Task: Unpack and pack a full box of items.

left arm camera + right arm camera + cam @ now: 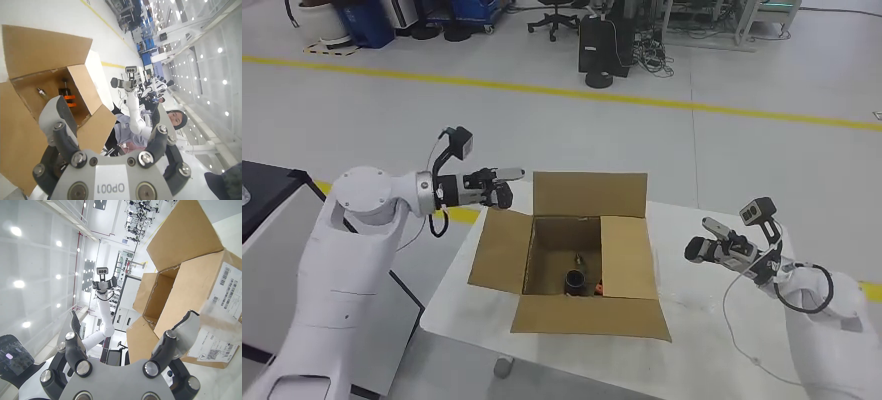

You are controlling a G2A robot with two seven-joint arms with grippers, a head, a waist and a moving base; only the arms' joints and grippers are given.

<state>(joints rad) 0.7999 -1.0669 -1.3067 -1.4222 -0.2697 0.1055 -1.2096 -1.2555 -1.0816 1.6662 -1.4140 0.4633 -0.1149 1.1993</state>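
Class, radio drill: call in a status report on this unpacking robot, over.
Both grippers open, empty: left gripper and right gripper flank the box. Box open, three flaps out, right one folded in, small items on its floor. Opening partly covered by the right flap.

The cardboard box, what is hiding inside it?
Inside the open brown cardboard box lie a black rod-shaped part with orange bands and a small silvery metal cylinder. The box's walls and flaps cover parts of the bottom, so more may be hidden there.
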